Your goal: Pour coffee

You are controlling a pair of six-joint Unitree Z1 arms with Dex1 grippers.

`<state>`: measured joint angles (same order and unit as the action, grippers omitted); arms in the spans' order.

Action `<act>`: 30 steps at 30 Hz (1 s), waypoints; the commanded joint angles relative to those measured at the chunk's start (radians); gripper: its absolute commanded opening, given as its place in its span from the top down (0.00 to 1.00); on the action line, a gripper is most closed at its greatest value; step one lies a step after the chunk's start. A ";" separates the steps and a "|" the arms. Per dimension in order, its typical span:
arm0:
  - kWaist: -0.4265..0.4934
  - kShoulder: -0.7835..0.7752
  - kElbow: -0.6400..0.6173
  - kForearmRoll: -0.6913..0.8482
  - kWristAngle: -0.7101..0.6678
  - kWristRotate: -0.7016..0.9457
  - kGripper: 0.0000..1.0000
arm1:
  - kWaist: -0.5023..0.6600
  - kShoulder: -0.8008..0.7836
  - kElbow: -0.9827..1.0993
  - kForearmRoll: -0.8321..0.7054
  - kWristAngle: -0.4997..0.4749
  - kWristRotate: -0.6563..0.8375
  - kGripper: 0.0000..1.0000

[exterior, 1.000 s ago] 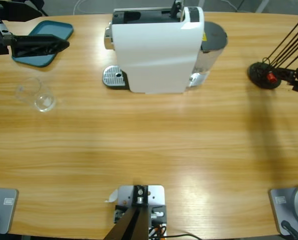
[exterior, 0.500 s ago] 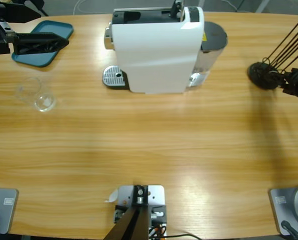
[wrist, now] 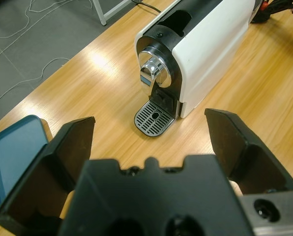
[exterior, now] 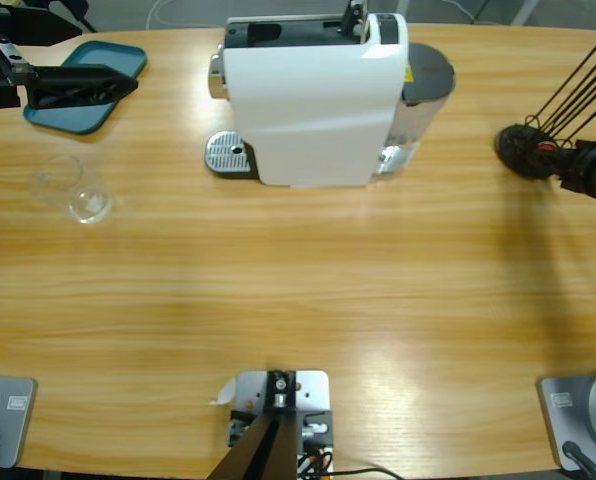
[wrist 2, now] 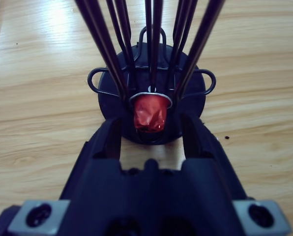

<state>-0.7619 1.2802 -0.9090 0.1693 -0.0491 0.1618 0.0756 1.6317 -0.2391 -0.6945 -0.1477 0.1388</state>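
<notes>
Straight ahead of the right gripper (wrist 2: pixel 150 130), its jaws apart either side, the red capsule (wrist 2: pixel 149 114) hangs in the black wire rack (wrist 2: pixel 151 73); left gripper (wrist: pixel 149 142) gapes wide, empty.

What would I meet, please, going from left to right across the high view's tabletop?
Left gripper over the blue tray → clear glass → drip grate → white coffee machine → black capsule rack → right gripper.

It looks like a robot test lab: a long wooden table (exterior: pixel 298 300) carries a coffee machine (exterior: pixel 313 95), and loose cables (wrist: pixel 33 54) lie on the grey floor (wrist: pixel 18 29) beside it.
</notes>
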 commanded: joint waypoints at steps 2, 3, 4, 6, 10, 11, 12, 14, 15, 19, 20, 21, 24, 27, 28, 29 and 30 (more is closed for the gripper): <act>-0.010 0.045 0.021 -0.011 0.006 -0.021 0.03 | -0.020 0.043 0.029 -0.049 -0.004 -0.012 0.65; -0.010 0.044 0.022 -0.011 0.007 -0.022 0.03 | -0.020 0.049 0.029 -0.050 -0.003 -0.012 0.65; -0.010 0.043 0.024 -0.011 0.008 -0.024 0.03 | -0.020 0.052 0.029 -0.051 -0.003 -0.012 0.66; -0.010 0.041 0.026 -0.011 0.009 -0.033 0.03 | -0.020 0.057 0.029 -0.049 -0.001 -0.013 0.66; -0.010 0.040 0.027 -0.011 0.009 -0.037 0.03 | -0.020 0.063 0.027 -0.049 -0.001 -0.013 0.66; -0.010 0.039 0.028 -0.011 0.009 -0.038 0.03 | -0.020 0.062 0.028 -0.050 -0.003 -0.013 0.68; -0.010 0.039 0.028 -0.011 0.009 -0.038 0.03 | -0.020 0.057 0.029 -0.052 -0.004 -0.013 0.76; -0.010 0.039 0.027 -0.011 0.009 -0.038 0.03 | -0.020 0.052 0.030 -0.058 -0.003 -0.013 0.79; -0.010 0.040 0.027 -0.011 0.009 -0.038 0.03 | -0.021 0.055 0.030 -0.063 -0.003 -0.013 0.84; -0.010 0.041 0.029 -0.011 0.008 -0.042 0.03 | -0.022 0.054 0.032 -0.071 -0.004 -0.013 0.91; -0.010 0.040 0.031 -0.011 0.008 -0.042 0.03 | -0.022 0.055 0.034 -0.072 -0.004 -0.013 0.92; -0.010 0.039 0.032 -0.011 0.008 -0.042 0.03 | -0.022 0.054 0.034 -0.074 -0.005 -0.013 0.97; -0.010 0.039 0.033 -0.011 0.008 -0.042 0.03 | -0.022 0.052 0.036 -0.077 -0.006 -0.013 0.99; -0.010 0.037 0.036 -0.011 0.006 -0.043 0.03 | -0.022 0.005 0.044 -0.080 -0.032 -0.014 1.00; -0.010 0.037 0.037 -0.011 0.006 -0.044 0.03 | -0.022 -0.028 0.041 -0.070 -0.035 -0.019 1.00; -0.010 0.037 0.038 -0.011 0.006 -0.045 0.03 | -0.022 -0.062 0.032 -0.046 -0.035 -0.027 1.00; -0.010 0.036 0.040 -0.011 0.007 -0.048 0.03 | -0.022 -0.096 0.016 -0.014 -0.035 -0.034 1.00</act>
<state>-0.7619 1.2892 -0.9089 0.1688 -0.0491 0.1288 0.0716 1.6633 -0.2186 -0.7624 -0.1545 0.1387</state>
